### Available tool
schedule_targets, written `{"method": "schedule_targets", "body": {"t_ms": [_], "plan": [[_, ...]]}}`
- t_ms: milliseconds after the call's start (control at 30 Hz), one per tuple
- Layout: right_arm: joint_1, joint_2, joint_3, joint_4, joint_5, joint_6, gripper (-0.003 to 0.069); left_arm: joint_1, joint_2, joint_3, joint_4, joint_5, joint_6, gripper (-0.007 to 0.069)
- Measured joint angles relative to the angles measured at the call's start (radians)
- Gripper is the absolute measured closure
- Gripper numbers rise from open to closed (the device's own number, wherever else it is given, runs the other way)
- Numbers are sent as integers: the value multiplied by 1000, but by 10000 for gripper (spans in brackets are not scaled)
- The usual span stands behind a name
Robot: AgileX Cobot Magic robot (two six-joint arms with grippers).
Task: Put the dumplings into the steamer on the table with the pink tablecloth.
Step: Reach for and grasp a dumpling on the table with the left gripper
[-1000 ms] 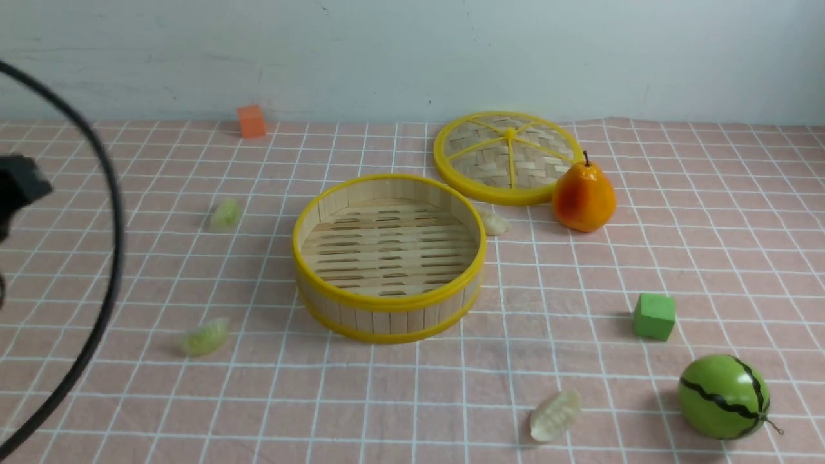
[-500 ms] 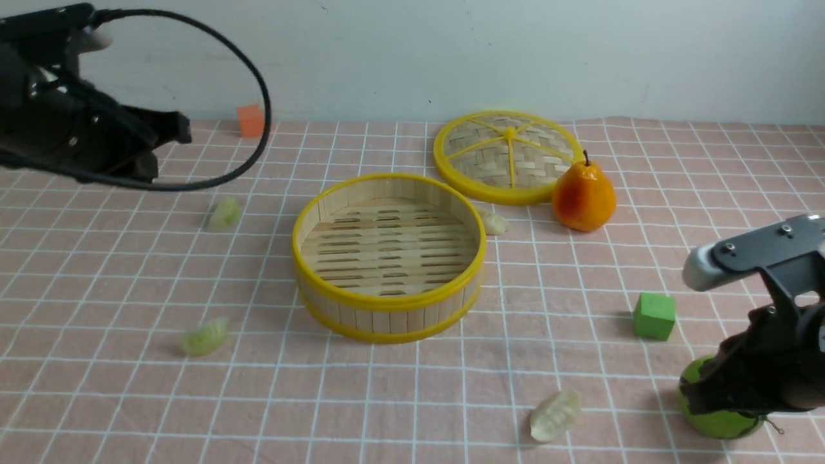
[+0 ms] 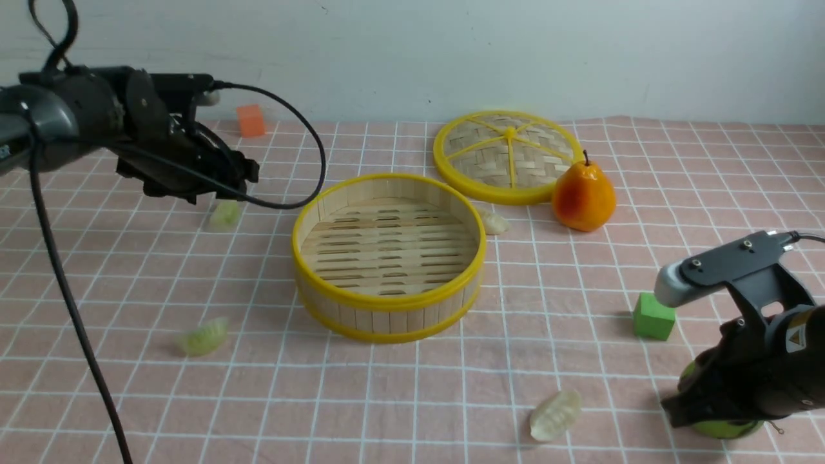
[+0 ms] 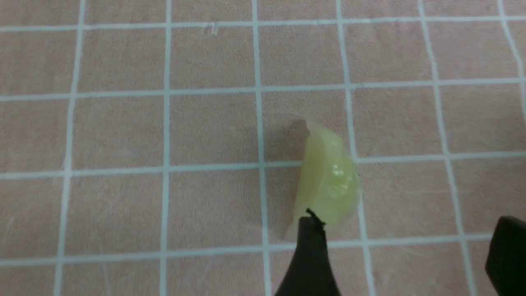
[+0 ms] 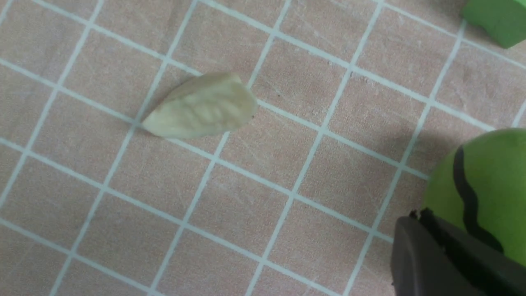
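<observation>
The steamer [image 3: 387,319] stands empty in the middle of the pink tablecloth [image 3: 129,270]. Two pale green dumplings lie to its left, one far [image 3: 224,214] and one near [image 3: 203,336]. One whitish dumpling [image 3: 495,223] rests by its far right side, another [image 3: 554,415] at the near right. My left gripper [image 3: 245,173] hovers over the far green dumpling [image 4: 326,176], open [image 4: 409,224]. One fingertip [image 4: 310,230] is at the dumpling's end, and the dumpling is not between the jaws. My right gripper [image 3: 673,412] is shut [image 5: 417,216], empty, apart from the near whitish dumpling [image 5: 201,107].
A toy watermelon [image 3: 728,426] sits right behind the right gripper, close against it in the wrist view [image 5: 485,185]. A green cube [image 3: 653,317] is just beyond. The woven lid [image 3: 509,154] and a pear [image 3: 583,196] lie at the back right, an orange cube [image 3: 251,120] far left.
The left arm swung in from the left to above the far green dumpling and its gripper opened. The right arm came in at the right and shifted slightly leftward and down by the watermelon.
</observation>
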Motion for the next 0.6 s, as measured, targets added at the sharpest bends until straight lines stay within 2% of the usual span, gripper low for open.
{"method": "schedule_targets", "body": {"t_ms": [100,167,333,400,600], "plan": [[0,6,0,0,0,0,655,0,45,0,20,-76,8,110],[0,7,0,0,-1,0,653,0,85,-1,34,-148,12,150],[0,9,-1,8,-12,0,648,0,135,-2,35,-209,13,340],[0,9,-1,8,-16,0,648,0,134,-4,30,-208,13,391],[0,9,-1,8,-21,0,647,-6,78,-18,-18,-53,-8,393]]}}
